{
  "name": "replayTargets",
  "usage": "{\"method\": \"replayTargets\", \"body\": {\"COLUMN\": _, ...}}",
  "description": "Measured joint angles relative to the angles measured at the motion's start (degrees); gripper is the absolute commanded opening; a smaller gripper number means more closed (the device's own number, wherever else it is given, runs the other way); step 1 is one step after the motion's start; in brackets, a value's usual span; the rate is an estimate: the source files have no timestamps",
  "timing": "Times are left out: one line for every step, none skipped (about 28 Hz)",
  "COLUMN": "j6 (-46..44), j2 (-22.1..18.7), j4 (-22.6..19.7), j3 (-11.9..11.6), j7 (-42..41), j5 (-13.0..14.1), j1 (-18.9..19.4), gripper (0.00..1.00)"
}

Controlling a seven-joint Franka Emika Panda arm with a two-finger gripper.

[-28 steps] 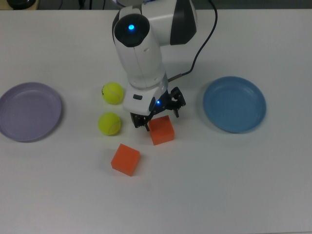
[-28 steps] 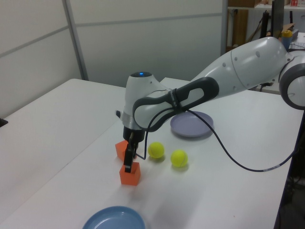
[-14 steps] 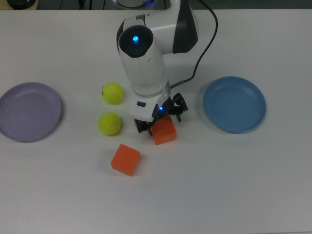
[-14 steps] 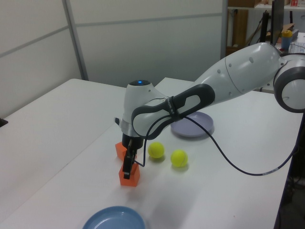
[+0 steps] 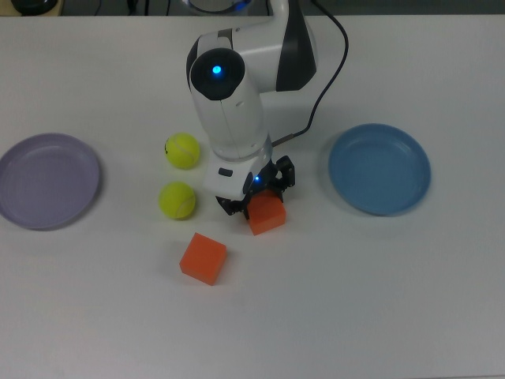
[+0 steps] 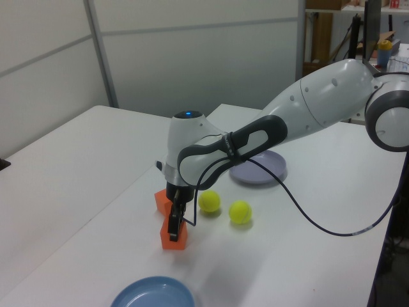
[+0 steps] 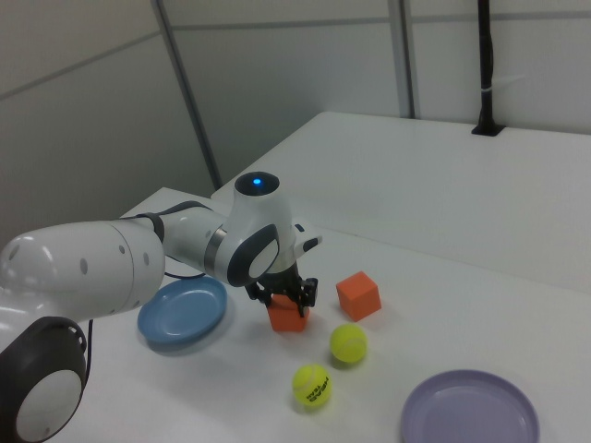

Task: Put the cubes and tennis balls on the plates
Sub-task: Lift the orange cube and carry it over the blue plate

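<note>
One orange cube (image 5: 268, 216) (image 6: 177, 238) (image 7: 288, 317) rests on the white table under my gripper (image 5: 254, 202) (image 6: 172, 225) (image 7: 285, 299). The gripper is open and low, with a finger on either side of that cube. The other orange cube (image 5: 203, 258) (image 7: 358, 295) lies free nearby. Two yellow-green tennis balls (image 5: 183, 150) (image 5: 177, 200) sit just to the top view's left of the gripper. The lavender plate (image 5: 47, 180) (image 7: 471, 415) is at the top view's far left and holds nothing. The blue plate (image 5: 379, 168) (image 7: 183, 312) at the top view's right is also bare.
My white arm (image 5: 237, 87) reaches in from the top view's upper edge, trailing a black cable (image 5: 327, 71). A black post (image 7: 484, 65) stands at the table's far edge in the right view. Wall panels border the table in the left view.
The gripper has come down lower around the orange cube, covering more of it in the top view. The balls, the other cube and both plates stay put.
</note>
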Motion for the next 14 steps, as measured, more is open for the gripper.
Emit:
{"method": "replayTargets", "body": {"j6": 0.0, "j2": -0.03, "j4": 0.01, "j3": 0.0, "j7": 0.0, "j5": -0.03, "j1": 0.0, "gripper": 0.21}}
{"method": "replayTargets", "body": {"j6": 0.0, "j2": -0.02, "j4": 0.01, "j3": 0.0, "j7": 0.0, "j5": -0.06, "j1": 0.01, "gripper": 0.18}}
{"method": "replayTargets", "body": {"j6": 0.0, "j2": -0.03, "j4": 0.01, "j3": 0.0, "j7": -0.01, "j5": -0.14, "j1": 0.03, "gripper": 0.15}}
{"method": "replayTargets", "body": {"j6": 0.0, "j2": -0.03, "j4": 0.01, "j3": 0.0, "j7": -0.01, "j5": -0.24, "j1": 0.05, "gripper": 0.13}}
{"method": "replayTargets", "body": {"j6": 0.0, "j2": -0.04, "j4": 0.01, "j3": 0.0, "j7": -0.01, "j5": -0.36, "j1": 0.07, "gripper": 0.12}}
{"method": "replayTargets", "body": {"j6": 0.0, "j2": -0.06, "j4": 0.01, "j3": 0.01, "j7": -0.01, "j5": -0.55, "j1": 0.09, "gripper": 0.12}}
{"method": "replayTargets", "body": {"j6": 0.0, "j2": -0.07, "j4": 0.02, "j3": 0.01, "j7": -0.01, "j5": -0.81, "j1": 0.14, "gripper": 0.12}}
{"method": "replayTargets", "body": {"j6": 0.0, "j2": -0.08, "j4": 0.03, "j3": 0.01, "j7": -0.01, "j5": -0.94, "j1": 0.17, "gripper": 0.12}}
{"method": "replayTargets", "body": {"j6": 0.0, "j2": -0.1, "j4": 0.08, "j3": 0.02, "j7": -0.01, "j5": -1.03, "j1": 0.21, "gripper": 0.12}}
{"method": "replayTargets", "body": {"j6": 0.0, "j2": -0.15, "j4": 0.17, "j3": 0.05, "j7": -0.01, "j5": -1.12, "j1": 0.27, "gripper": 0.12}}
{"method": "replayTargets", "body": {"j6": 0.0, "j2": -0.26, "j4": 0.3, "j3": 0.09, "j7": -0.01, "j5": -1.19, "j1": 0.35, "gripper": 0.12}}
{"method": "replayTargets", "body": {"j6": 0.0, "j2": -0.57, "j4": 0.51, "j3": 0.14, "j7": -0.01, "j5": -1.23, "j1": 0.58, "gripper": 0.12}}
{"method": "replayTargets", "body": {"j6": 0.0, "j2": -0.84, "j4": 0.62, "j3": 0.21, "j7": -0.01, "j5": -1.24, "j1": 0.79, "gripper": 0.12}}
{"method": "replayTargets", "body": {"j6": 0.0, "j2": -1.21, "j4": 0.73, "j3": 0.28, "j7": 0.06, "j5": -1.23, "j1": 1.13, "gripper": 0.12}}
